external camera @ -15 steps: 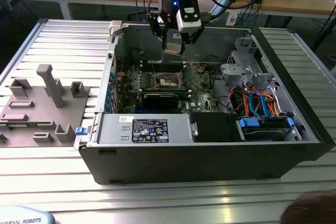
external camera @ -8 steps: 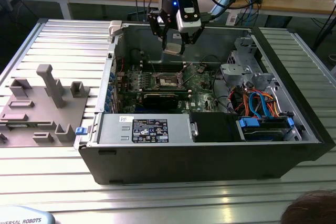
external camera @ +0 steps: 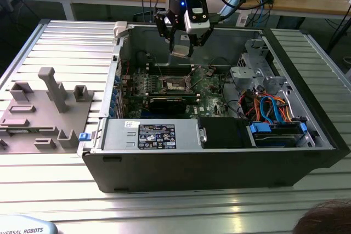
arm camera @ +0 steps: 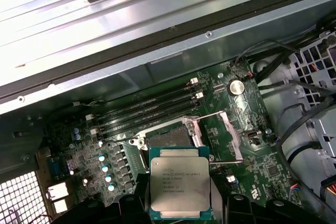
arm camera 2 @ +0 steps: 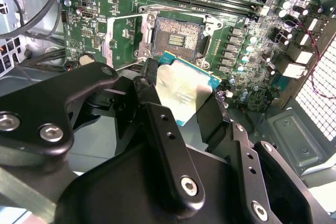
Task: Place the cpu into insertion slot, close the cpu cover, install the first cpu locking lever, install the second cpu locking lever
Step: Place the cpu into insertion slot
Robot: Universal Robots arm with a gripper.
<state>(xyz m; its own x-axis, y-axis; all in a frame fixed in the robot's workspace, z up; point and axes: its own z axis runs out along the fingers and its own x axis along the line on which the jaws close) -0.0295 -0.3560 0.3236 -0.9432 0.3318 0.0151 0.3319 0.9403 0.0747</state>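
We are recording the gripper [arm camera 2: 185,95] closest to the lens in both wrist views. Its two black fingers [arm camera 2: 151,80] are pinching the cpu [arm camera 2: 184,88] by opposite edges, so the claw is clamped on the chip.

The cpu is sitting flat btwn the pads w/ its silver-grey top [arm camera: 179,186] facing the first wrist view and its green rim showing in the second.

Just past the chip, we are seeing the insertion slot [arm camera 2: 176,35] lying uncovered, w/ its dark contact field exposed. The cpu is hanging above it and apart from it, not seated. In the exterior view the gripper [external camera: 181,46] is holding the chip [external camera: 180,51] well above the slot [external camera: 176,84].

Beside the slot, the cpu cover [arm camera: 230,128] is standing swung open, clear of the recess.

Further out, the long memory slots [arm camera: 149,109] are running along the green board. The open computer case [external camera: 219,157] is resting on a ribbed metal table [external camera: 164,206]. A grey fixture block [external camera: 49,108] is sitting on the exterior view's left.
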